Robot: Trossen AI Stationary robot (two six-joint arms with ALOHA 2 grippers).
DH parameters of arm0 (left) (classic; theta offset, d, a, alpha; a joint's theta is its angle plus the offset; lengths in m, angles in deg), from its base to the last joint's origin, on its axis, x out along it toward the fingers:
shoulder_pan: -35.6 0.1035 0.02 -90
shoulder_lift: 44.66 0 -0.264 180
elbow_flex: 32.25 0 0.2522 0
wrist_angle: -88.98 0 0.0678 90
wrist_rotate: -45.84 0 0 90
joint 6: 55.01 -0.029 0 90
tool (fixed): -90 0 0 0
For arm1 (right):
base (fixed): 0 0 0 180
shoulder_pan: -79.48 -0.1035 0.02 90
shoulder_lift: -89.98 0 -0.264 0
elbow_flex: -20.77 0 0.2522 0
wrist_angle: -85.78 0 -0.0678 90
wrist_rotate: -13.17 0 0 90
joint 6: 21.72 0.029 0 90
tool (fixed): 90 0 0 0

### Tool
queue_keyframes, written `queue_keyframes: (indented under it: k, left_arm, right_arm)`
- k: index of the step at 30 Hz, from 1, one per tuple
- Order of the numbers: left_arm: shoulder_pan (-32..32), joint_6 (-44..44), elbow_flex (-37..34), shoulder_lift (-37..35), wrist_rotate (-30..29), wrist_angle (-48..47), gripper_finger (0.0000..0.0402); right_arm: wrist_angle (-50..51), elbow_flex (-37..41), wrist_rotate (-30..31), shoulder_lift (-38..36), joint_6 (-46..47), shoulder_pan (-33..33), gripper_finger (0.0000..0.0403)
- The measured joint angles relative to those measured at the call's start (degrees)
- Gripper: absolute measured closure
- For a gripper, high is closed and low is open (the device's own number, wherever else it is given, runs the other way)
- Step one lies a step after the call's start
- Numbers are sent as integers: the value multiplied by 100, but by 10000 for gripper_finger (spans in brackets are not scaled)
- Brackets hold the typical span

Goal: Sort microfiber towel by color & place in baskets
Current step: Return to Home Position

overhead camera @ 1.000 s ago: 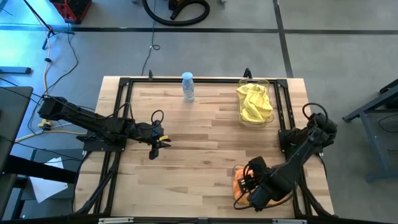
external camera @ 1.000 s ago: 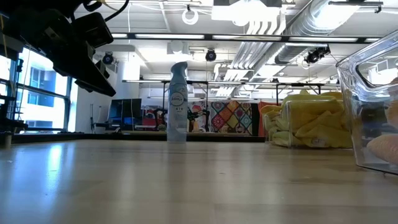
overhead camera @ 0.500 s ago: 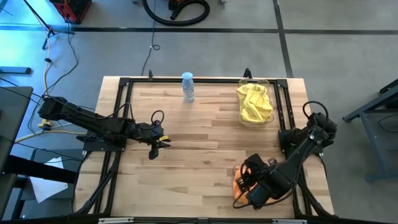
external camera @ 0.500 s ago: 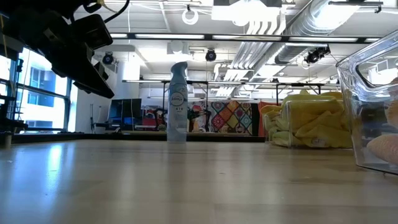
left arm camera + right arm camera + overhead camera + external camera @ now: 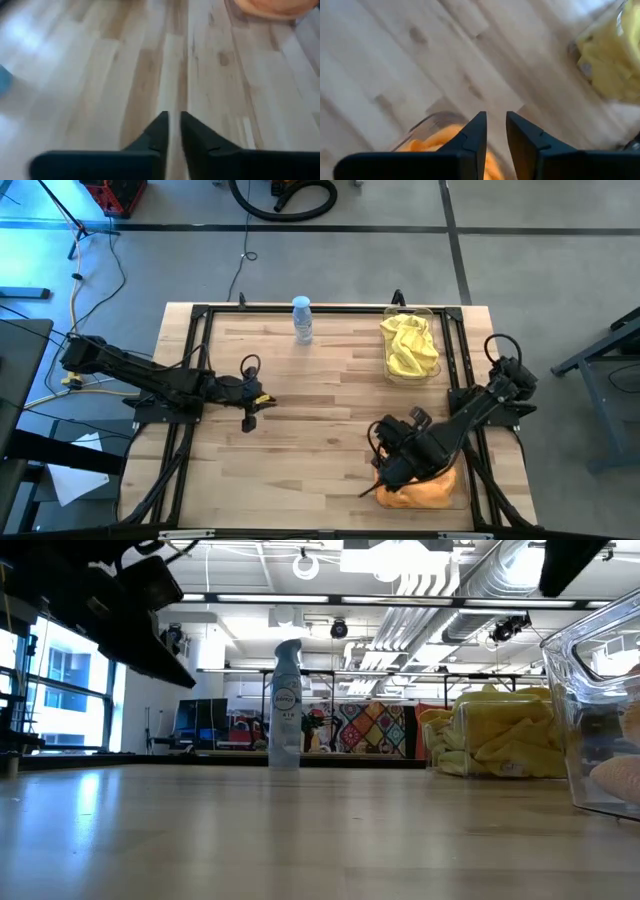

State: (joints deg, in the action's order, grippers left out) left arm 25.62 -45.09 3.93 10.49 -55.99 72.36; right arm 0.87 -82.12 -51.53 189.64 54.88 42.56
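Spray bottle [image 5: 285,705], standing on counter [image 5: 300,830]: label present, lettering too small to read. No other legible text.

Right arm [image 5: 440,445] hides part of orange towels [image 5: 425,492]; near basket [image 5: 600,720] cut off in low view.

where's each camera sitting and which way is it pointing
High view: overhead, straight down on the table; both arms, left tool and right tool, show.
Low view: table height, level across to the spray bottle; dark arm parts show at the top.
Left wrist view: on the left arm, facing bare wood; nearly closed fingers show.
Right wrist view: over the orange towels; own fingers show.
Shared: the high, low and right wrist views show the yellow towels.
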Motion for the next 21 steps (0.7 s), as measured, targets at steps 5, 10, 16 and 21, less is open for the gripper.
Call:
queue_keyframes:
  k: [5, 10, 16, 21]
  left_arm:
    - [198, -301, -89, -501, -147, 53, 396]
    - [478, -310, -836, -1364, 109, 500, 401]
    - [838, -284, -1603, -2498, 629, 1005, 401]
    - [1005, -488, -1718, -3246, 702, 668, 401]
  right_arm:
    - [-12, 0, 480, 0, -419, 141, 366]
    - [-332, 2, 655, 2, -1020, 204, 394]
    - [-634, 201, 913, -1, -1429, 265, 401]
    - [-1507, 1006, 854, -111, -1503, 298, 402]
